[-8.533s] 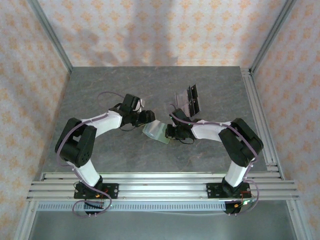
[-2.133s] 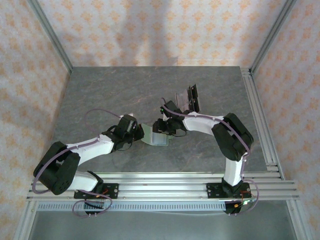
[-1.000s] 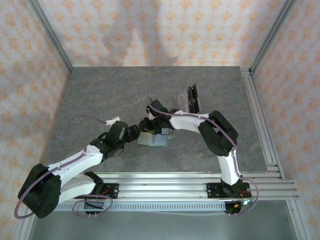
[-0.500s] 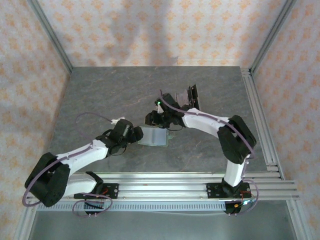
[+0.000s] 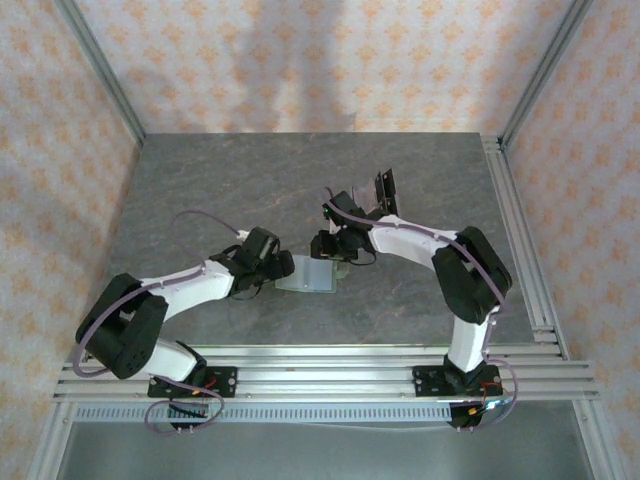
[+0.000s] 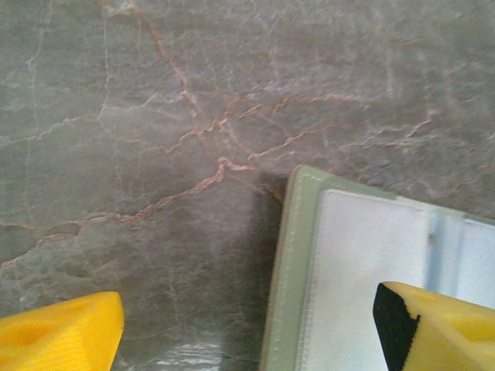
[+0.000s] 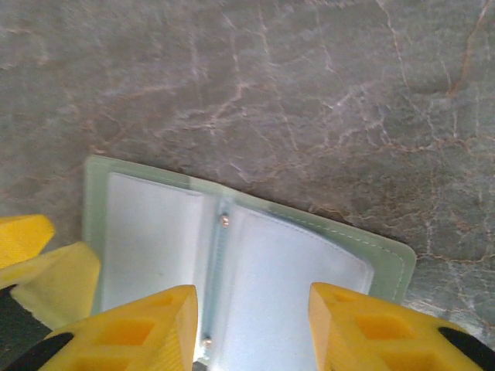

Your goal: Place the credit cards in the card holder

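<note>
The sage-green card holder (image 5: 312,277) lies open and flat on the grey table, its pale inside pockets (image 7: 294,278) facing up. My left gripper (image 5: 284,268) is open at its left edge: in the left wrist view the green border (image 6: 282,270) runs between the two yellow fingers (image 6: 69,328), and the other finger is over the pale page. My right gripper (image 5: 328,252) hovers open over the holder's far side, jaws astride the spine (image 7: 219,255), holding nothing. The credit cards (image 5: 376,200), mauve and black, stand in a small cluster behind the right arm.
The marble-grey table (image 5: 220,190) has open room to the left and far back. Aluminium rails run along its right edge (image 5: 512,220) and its front (image 5: 320,372). Patterned walls close in three sides.
The right gripper has shifted right and back from over the holder's left half to its far edge. The left arm has swung in, bringing its gripper to the holder's left edge. The holder stays open.
</note>
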`<state>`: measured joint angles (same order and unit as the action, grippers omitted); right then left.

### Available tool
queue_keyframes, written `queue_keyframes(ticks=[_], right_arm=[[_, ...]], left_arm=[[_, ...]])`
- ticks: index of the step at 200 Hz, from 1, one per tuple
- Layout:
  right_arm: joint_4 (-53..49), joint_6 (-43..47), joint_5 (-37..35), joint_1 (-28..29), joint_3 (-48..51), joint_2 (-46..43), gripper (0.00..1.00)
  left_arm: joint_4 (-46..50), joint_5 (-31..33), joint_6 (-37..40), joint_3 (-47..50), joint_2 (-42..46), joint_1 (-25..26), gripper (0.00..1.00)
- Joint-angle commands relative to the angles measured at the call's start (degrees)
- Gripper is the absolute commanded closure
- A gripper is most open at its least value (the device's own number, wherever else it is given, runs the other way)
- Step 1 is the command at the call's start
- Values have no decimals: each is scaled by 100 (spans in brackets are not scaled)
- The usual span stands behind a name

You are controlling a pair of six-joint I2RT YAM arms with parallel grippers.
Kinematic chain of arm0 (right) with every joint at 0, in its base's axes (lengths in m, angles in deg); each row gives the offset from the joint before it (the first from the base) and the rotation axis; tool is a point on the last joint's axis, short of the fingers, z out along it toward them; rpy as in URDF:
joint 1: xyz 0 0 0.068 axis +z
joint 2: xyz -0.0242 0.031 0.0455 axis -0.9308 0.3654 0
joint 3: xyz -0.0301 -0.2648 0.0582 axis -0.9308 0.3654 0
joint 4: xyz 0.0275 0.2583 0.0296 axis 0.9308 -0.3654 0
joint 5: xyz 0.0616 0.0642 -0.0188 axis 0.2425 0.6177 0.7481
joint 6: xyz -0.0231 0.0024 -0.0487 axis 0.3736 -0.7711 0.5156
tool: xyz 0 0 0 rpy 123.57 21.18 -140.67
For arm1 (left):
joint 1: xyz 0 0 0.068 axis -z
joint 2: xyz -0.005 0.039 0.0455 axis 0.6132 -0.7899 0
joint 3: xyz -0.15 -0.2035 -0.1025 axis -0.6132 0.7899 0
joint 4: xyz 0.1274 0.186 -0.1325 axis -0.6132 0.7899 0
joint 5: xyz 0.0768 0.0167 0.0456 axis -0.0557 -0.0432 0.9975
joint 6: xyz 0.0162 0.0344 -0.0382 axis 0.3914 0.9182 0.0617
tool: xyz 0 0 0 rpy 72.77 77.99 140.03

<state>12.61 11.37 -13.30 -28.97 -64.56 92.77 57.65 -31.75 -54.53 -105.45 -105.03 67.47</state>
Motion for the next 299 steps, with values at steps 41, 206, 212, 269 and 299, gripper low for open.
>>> queue_keyframes(ticks=[41,206,212,269,299], right_arm=[[-51,157,-125,48,120,259,57],[1042,-718,899,241,322,671,56],[1057,-751,917,242,317,672,56],[1218,-930,962,277,307,655,56],[1307,-1022,987,281,299,654,56]], left_arm=[[222,184,153,-55,-202,59,16],[-122,147,43,287,-203,195,17],[-111,156,48,296,-146,198,17],[-171,159,74,640,805,195,17],[-184,68,58,837,1245,200,17]])
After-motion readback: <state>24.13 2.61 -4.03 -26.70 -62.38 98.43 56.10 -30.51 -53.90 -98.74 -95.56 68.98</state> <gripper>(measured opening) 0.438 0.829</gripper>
